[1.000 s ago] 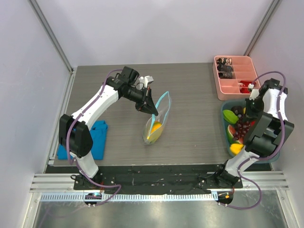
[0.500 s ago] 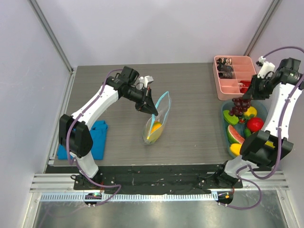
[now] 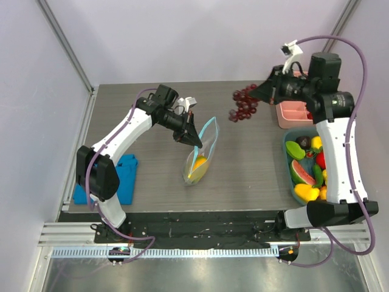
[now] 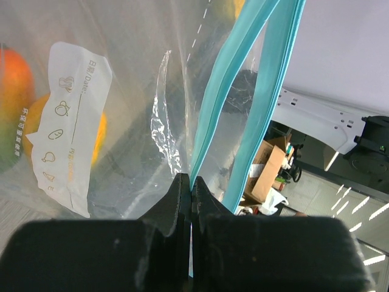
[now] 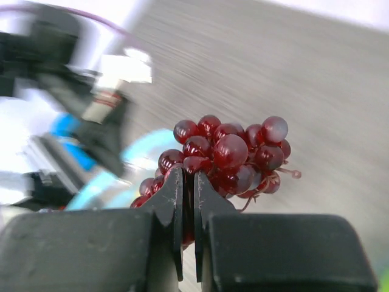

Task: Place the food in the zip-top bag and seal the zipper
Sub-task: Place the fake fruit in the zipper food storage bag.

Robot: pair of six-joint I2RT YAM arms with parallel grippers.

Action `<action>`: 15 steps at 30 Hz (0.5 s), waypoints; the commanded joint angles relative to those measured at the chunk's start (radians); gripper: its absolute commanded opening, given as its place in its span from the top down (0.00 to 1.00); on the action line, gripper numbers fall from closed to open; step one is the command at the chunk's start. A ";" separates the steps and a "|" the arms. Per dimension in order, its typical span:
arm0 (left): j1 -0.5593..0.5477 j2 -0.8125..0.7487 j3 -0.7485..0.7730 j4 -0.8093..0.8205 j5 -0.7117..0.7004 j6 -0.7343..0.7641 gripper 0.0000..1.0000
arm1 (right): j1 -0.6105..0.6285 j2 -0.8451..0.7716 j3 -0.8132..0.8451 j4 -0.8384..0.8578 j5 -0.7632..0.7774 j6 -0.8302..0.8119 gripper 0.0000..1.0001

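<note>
Now that the right arm has swung up out of the bin and leftward, the grapes hang in the air above the far part of the table, between the pink tray and the bag, still apart from its mouth. A second ago that arm was folded low over the bin; the bunch has since been lifted clear. The right gripper is pinched almost closed on the near end of the bunch, and the berries dangle ahead of its fingertips in the wrist view. The left gripper has not moved: its jaws stay pressed together on one lip of the zipper, holding the bag upright with its mouth spread. Orange and yellow fruit already lies at the bottom, and more waits in the bin.

So another piece is on its way. Next, I judge, the bunch must be carried over the mouth and let go. The opening looks narrow for a floppy bunch, so it may snag on the rim. Sealing is not yet begun.
</note>
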 commanded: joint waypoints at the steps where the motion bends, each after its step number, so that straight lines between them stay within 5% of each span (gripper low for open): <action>1: 0.005 0.004 0.041 -0.012 0.016 0.015 1.00 | 0.145 -0.044 -0.024 0.392 -0.046 0.286 0.99; 8: 0.010 0.013 0.056 -0.006 0.036 0.006 1.00 | 0.424 -0.056 -0.196 0.596 0.082 0.399 0.99; 15: 0.020 0.014 0.050 0.014 0.062 -0.018 1.00 | 0.552 -0.141 -0.463 0.642 0.282 0.347 0.99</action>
